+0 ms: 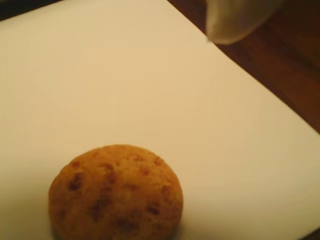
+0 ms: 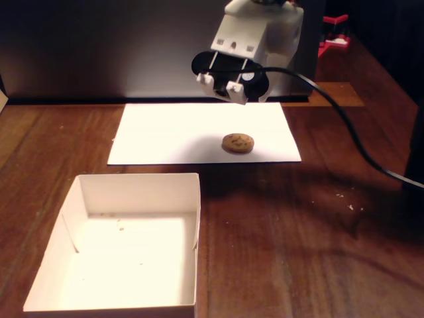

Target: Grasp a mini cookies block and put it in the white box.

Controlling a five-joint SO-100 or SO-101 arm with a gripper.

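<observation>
golden-brown with dark specks, the cookie (image 2: 238,142) lies on a flat white sheet (image 2: 165,132) at the far side of my dark wooden counter (image 2: 298,225). in the fixed view it sits toward the right part of the sheet, close to the sheet's near edge, and nothing touches it.

my claw (image 2: 222,83) hangs in the air above the sheet, behind the cookie and a little left of it in that view, well clear of it. i see two white finger tips (image 2: 205,79) side by side with a small gap between them, so i read the claw as slightly parted with nothing in it. a black cable (image 2: 344,122) runs from the arm off to the right.

in the wrist view the cookie (image 1: 116,194) fills the lower left, its bottom cut off by the frame edge, resting on the sheet (image 1: 125,75). only one pale, blurred tip (image 1: 235,20) shows at the top right, over the sheet's edge where the counter (image 1: 290,65) begins. the cookie is not between the fingers there; it lies apart from that tip, down and to the left.

the white box (image 2: 139,189) stands on the counter nearer the fixed camera, left of centre, apart from the sheet and well apart from the cookie. it looks bare inside apart from a few tiny crumbs.
</observation>
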